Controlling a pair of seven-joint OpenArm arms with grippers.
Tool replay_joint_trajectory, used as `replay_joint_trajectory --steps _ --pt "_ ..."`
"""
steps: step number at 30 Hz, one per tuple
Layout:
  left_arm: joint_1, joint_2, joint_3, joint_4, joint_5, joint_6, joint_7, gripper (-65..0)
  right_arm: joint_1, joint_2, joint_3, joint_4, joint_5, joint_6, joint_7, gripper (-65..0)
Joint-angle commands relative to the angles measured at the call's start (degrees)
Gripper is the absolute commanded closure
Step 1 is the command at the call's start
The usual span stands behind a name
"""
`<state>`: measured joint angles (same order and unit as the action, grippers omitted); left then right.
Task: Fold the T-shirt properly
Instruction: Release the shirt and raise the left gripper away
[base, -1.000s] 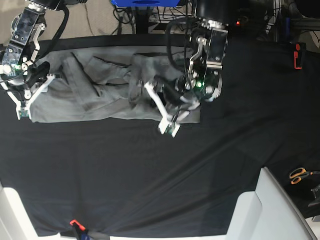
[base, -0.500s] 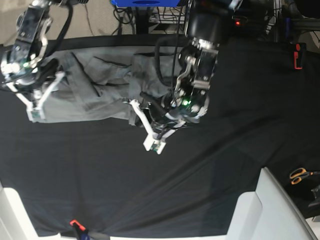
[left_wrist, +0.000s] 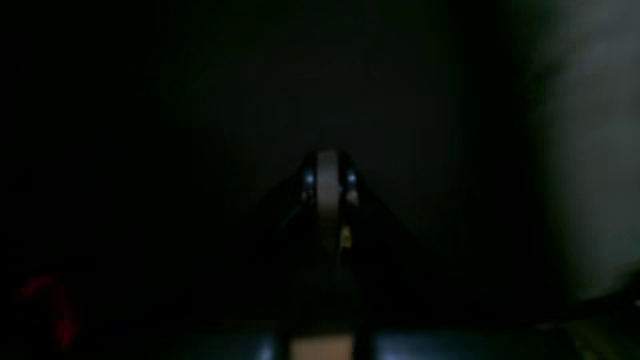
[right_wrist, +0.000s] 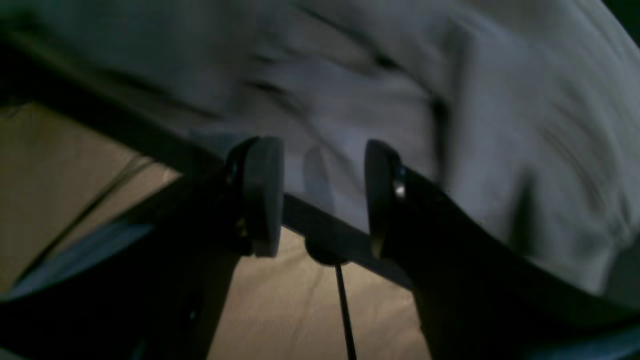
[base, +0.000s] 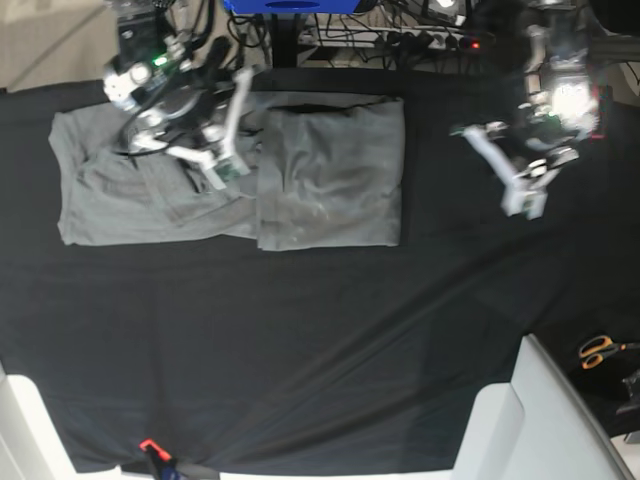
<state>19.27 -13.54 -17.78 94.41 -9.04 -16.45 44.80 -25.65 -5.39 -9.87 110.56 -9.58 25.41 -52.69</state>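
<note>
L pincer (base: 522, 196) – jaws together, nothing in them, hanging over bare black cloth (base: 320, 330) at the right of the base view, well apart from the T-shirt (base: 330, 170). Its wrist cam is almost all dark; only the two fingers pressed together show mid-frame, w/ a pale grey blur at the right edge.

R pincer (base: 226, 135) – jaws apart, nothing between the pads (right_wrist: 262, 195); wrist view shows grey fabric behind the gap, blurred, and tan floor below. Can't tell if the fingertips touch the cloth. In the base view it sits over the upper middle of the shirt, just left of the folded part.

T-shirt lies on the tabletop's far-left portion, near the back edge. Right part is a neat flat rectangular panel; left part is wrinkled, spread toward the left edge.

Orange-handled scissors (base: 598, 351) sit at the far right, beside a white panel (base: 545, 420).
</note>
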Motion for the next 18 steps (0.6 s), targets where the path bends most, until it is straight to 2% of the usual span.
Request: replay_joint_trajectory --steps 1,4,6,8,12,18 --pt "0.6 -1.2 -1.4 0.1 -0.2 0.1 -2.8 0.0 -0.1 -0.2 -1.2 1.0 1.9 0.0 0.6 -26.6" --pt "4.0 -3.0 -4.6 -1.7 -0.2 0.1 -8.7 0.0 0.3 0.2 -2.6 0.8 6.2 0.0 0.6 -35.4" --pt "6.0 -3.3 -5.5 -2.9 -0.2 0.1 -12.6 0.0 0.8 0.3 -2.9 -0.5 7.1 0.0 0.6 -43.2" --pt "7.2 -3.3 -5.2 -4.1 0.0 0.1 -15.2 0.0 1.7 0.5 -4.6 -2.6 6.9 0.0 0.6 -46.8" --pt "7.6 -2.9 -4.9 -6.1 0.2 0.1 -16.1 0.0 3.6 2.4 -9.9 -8.5 6.9 -0.2 2.3 -46.5" --pt "7.8 -2.8 -4.9 -6.5 -0.2 0.1 -16.1 0.0 4.1 2.4 -10.0 -13.2 6.9 -0.3 6.8 -46.5"
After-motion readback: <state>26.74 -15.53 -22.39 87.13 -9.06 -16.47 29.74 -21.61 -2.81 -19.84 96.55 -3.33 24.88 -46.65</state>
